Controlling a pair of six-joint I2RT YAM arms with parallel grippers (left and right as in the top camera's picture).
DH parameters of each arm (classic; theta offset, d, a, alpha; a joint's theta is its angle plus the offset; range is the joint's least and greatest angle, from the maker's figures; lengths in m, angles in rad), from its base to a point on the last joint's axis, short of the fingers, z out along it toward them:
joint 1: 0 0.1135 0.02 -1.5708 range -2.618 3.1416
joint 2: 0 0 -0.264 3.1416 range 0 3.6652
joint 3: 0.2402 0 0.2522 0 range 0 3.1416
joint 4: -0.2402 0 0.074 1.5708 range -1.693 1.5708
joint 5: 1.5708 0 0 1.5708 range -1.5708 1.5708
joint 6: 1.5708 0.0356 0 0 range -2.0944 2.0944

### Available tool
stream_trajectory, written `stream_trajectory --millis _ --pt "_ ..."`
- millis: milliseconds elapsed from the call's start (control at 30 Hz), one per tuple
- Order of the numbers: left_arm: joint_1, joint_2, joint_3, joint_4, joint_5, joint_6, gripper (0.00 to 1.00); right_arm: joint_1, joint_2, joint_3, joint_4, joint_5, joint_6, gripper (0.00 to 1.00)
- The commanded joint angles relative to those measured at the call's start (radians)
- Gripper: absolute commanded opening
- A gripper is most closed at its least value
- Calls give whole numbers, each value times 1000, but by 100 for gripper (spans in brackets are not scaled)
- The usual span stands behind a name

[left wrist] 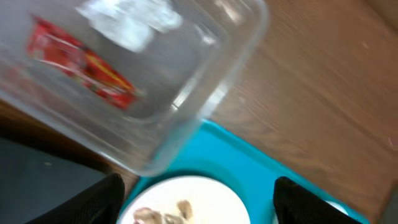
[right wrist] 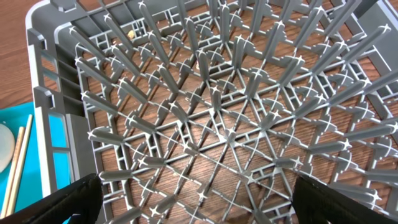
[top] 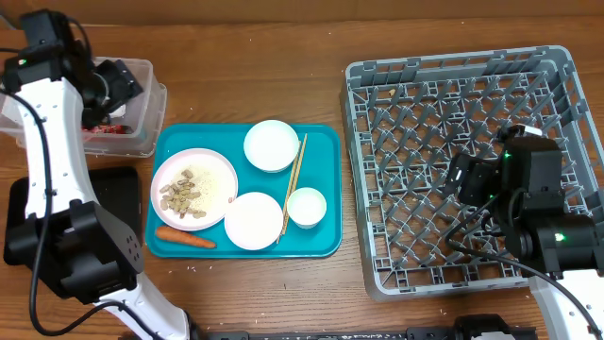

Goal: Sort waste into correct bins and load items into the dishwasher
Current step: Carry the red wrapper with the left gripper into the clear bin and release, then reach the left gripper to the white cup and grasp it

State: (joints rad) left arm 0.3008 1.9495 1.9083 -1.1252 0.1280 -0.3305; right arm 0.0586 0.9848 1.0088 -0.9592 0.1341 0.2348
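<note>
No readable writing anywhere; the print on the red wrapper (left wrist: 81, 62) is too blurred to read. The wrapper lies in the clear plastic bin (left wrist: 186, 93), long axis diagonal in the left wrist view. A black bin (top: 19, 217) sits just in front of the clear one.

Teal plastic tray (top: 326, 142), rounded corners, on the wood-grain surface (top: 245, 57). On it:
- white round plate (top: 193, 189) with brownish food scraps
- two white bowls (top: 272, 144) (top: 253, 220) and a small white cup (top: 307, 206)
- chopsticks (top: 293, 184), pale wood, long axis nearly across the tray's short side, slightly tilted, between the bowls and the cup
- carrot (top: 185, 238), long axis along the tray's near edge, just beside the plate

Grey plastic dish rack (top: 377, 170), a square grid of upright pegs, right of the tray, nothing loaded.

Left gripper (left wrist: 199, 183) is over the clear bin's edge, fingers (left wrist: 93, 202) spread wide, holding nothing. Right gripper (right wrist: 196, 183) is over the rack, fingers (right wrist: 62, 202) also wide, holding nothing.
</note>
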Motion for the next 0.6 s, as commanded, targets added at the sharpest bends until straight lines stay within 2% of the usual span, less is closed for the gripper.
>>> stream_trajectory --millis 0,200,400,567 --pt "-105 14 5 -34 67 83 82 -2 -6 26 12 -16 2 100" --pt "-219 14 5 -159 44 119 87 -2 -6 25 12 -107 2 100" --pt "-269 14 5 -319 14 134 88 -2 -6 29 62 -342 7 100" --pt "-303 12 5 -428 21 190 89 -2 8 85 21 -372 35 100"
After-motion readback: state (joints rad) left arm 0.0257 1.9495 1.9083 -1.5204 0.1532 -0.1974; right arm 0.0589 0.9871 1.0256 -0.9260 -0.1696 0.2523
